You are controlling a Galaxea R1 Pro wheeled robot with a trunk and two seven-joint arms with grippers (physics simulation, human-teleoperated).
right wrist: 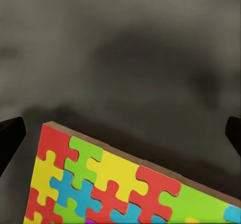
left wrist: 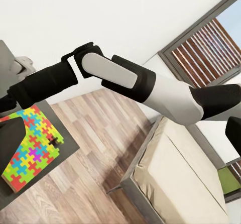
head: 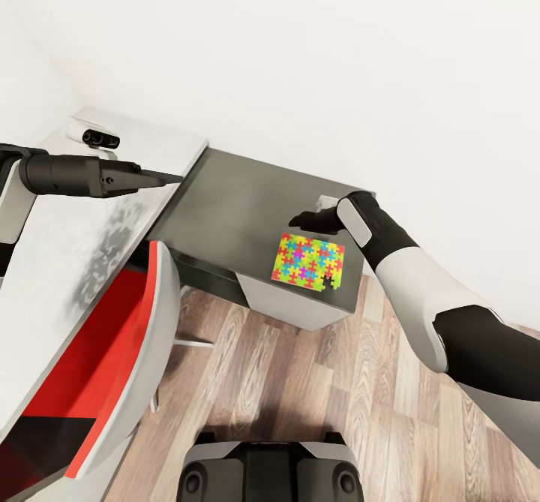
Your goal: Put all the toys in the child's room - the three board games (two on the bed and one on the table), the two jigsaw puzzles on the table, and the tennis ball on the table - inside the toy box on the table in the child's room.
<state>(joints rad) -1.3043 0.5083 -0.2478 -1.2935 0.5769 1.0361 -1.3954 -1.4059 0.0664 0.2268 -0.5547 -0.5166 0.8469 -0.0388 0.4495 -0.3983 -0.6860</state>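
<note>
The jigsaw puzzle lay flat on the dark-grey cabinet, just below the right gripper, whose jaws stood wide, empty, straddling the puzzle's far edge; the left gripper pointed elsewhere, its jaws open wide.

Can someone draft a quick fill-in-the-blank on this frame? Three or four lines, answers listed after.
1. The jigsaw puzzle lies flat on the ____-topped cabinet.
2. The chair tucked under the pale table has a ____ seat.
3. The right gripper hangs over the puzzle with its fingers spread ____.
4. One puzzle piece is missing at the slab's corner nearest the ____ floor.

Missing words: dark grey; red; open; wood-plank
</note>
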